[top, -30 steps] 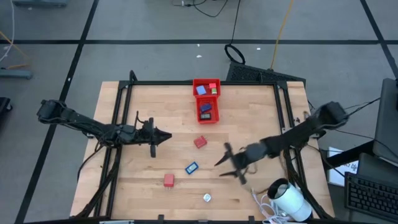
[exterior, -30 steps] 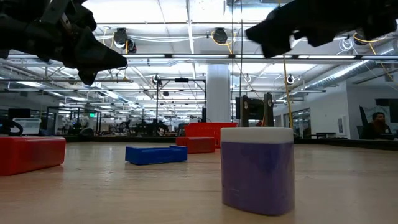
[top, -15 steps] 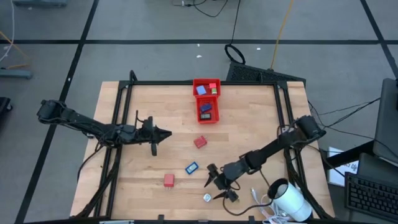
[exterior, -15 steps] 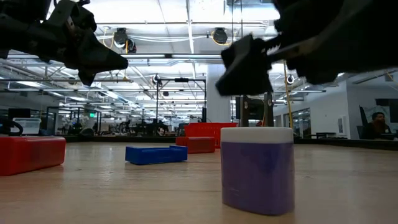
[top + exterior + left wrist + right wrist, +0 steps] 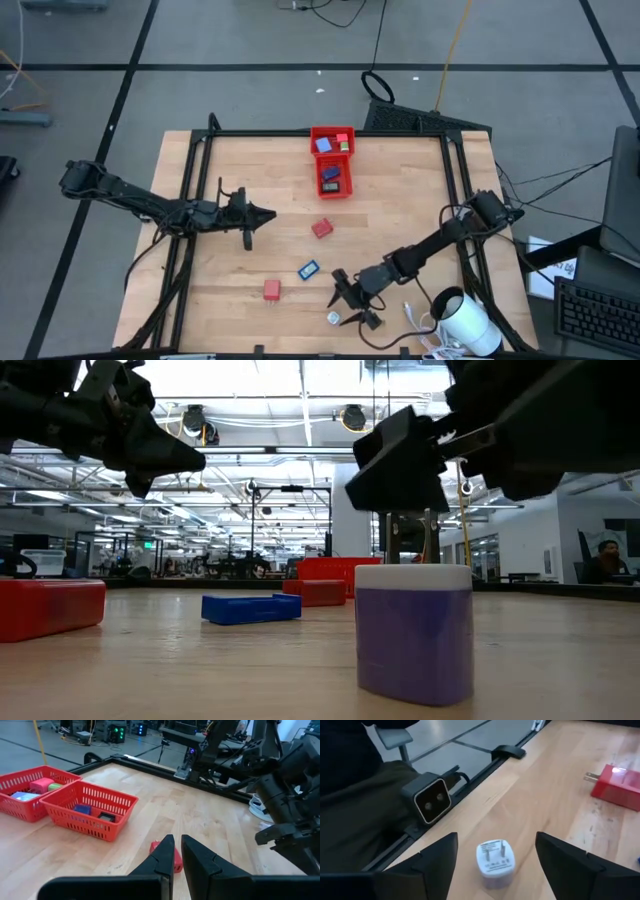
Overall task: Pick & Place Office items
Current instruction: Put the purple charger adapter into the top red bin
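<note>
In the high view, the wooden table [image 5: 400, 200] fills the middle of the frame. The red tray [image 5: 331, 163] stands at its upper centre and holds several small pieces. Four office items lie loose on the wood: a red piece [image 5: 321, 229] at the centre, a blue piece [image 5: 308, 269] below it, a second red piece [image 5: 271, 290] at the lower left, and a whitish plug [image 5: 333, 318] at the bottom centre. The right gripper [image 5: 349, 304] is low over the table at the bottom centre, its fingers spread wide on either side of the whitish plug and not touching it. The left gripper [image 5: 249, 217] waits at the centre left, well apart from the pieces. A big white cylinder [image 5: 468, 325] lies at the lower right corner.

In the low view, the plug [image 5: 414, 630] stands upright at the lower centre right (here it looks purple with a white top), and the right gripper [image 5: 400, 460] hangs just above it.

In the left wrist view, the left gripper [image 5: 177, 857] has its fingers nearly together, holding nothing; a red piece [image 5: 175, 862] lies just beyond them.

In the right wrist view, the plug [image 5: 495, 864] sits at the bottom centre, prongs up, between the widely parted fingers [image 5: 437, 857].
</note>
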Available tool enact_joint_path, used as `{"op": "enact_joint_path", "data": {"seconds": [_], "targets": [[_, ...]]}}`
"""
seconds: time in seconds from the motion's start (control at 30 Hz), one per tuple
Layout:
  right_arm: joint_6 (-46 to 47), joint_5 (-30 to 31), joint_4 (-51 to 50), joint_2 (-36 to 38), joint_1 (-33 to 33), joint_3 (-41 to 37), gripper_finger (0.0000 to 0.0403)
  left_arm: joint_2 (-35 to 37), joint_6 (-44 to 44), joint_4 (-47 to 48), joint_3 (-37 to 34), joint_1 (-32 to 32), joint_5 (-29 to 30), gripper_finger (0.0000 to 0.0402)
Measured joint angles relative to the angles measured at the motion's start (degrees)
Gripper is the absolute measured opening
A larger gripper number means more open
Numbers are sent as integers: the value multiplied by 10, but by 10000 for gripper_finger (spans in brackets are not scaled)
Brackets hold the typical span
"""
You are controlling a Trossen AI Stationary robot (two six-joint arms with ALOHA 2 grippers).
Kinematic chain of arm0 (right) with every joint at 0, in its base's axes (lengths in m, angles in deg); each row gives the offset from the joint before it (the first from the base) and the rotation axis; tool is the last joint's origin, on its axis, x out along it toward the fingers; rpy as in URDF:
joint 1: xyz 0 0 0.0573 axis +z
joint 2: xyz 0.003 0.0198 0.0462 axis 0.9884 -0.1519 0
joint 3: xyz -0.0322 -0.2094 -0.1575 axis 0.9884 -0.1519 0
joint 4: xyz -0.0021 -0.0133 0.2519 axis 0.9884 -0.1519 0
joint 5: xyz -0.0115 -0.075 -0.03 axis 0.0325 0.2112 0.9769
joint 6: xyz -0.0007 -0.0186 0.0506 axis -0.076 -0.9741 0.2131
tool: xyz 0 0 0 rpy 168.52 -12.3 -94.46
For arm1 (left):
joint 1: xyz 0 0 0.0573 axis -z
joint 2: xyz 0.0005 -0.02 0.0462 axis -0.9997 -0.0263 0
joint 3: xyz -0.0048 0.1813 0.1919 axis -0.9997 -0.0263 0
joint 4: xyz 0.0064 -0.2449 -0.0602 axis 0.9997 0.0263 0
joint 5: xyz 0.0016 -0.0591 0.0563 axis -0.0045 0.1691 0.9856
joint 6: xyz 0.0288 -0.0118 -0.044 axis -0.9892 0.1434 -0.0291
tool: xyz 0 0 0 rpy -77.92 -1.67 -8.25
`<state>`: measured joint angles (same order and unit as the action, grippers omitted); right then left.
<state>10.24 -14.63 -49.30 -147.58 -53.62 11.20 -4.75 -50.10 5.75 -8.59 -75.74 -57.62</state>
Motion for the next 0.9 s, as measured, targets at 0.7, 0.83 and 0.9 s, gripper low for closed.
{"op": "enact_joint_path", "data": {"seconds": [0.7, 0.83, 0.9], "targets": [[-5, 29, -14, -45, 12, 32, 183, 0, 36, 0, 0, 0, 0, 37], [-6, 29, -27, -45, 8, 32, 153, 0, 33, 1, 0, 0, 0, 37], [-10, 29, -25, -45, 8, 32, 140, 0, 33, 1, 0, 0, 0, 37]]}}
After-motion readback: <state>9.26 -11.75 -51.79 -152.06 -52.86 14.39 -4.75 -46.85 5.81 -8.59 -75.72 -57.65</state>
